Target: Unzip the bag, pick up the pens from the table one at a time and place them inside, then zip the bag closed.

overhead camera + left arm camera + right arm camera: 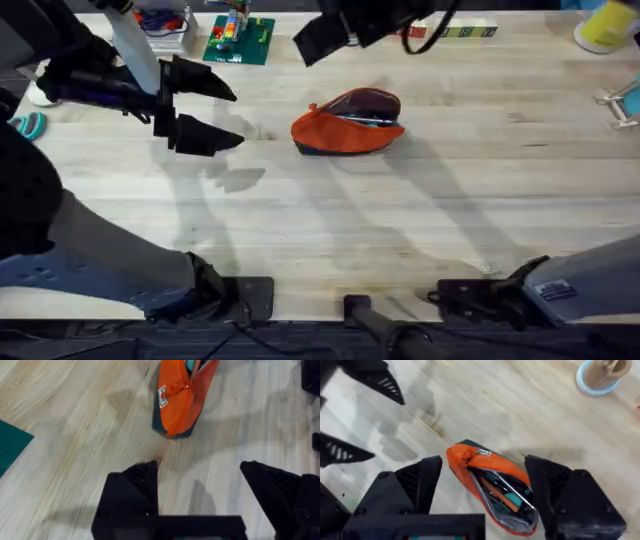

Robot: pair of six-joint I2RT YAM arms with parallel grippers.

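One orange fabric pouch point(347, 124) is lying on the pale wooden plank table point(420, 220), a little back of the middle, its zipper gaping wide so the dark lining is showing. It is a soft, oblong thing, sagging slightly, with a dark navy strip running along its base and a small white label near one end. In the right wrist view, slim items are resting inside the open mouth: at least one orange pen point(499, 496) and one silver-grey pen point(512, 491), with something teal lying among them; an exact count is hard to make there.

Two grippers are hanging over the table. The left gripper point(205, 112) is hovering to the left of the pouch and apart from it, its two black wedge-shaped fingers spread wide and pinching nothing. The right gripper point(482, 482) is hanging higher up, beyond the pouch towards the far edge, its two black ribbed fingers also spread, one to each side of the open bag in its wrist view, not touching the fabric.

The tabletop is showing clear lengthwise grain and seams between planks. One green building-brick baseplate point(240, 38) with coloured bricks is sitting at the far edge.
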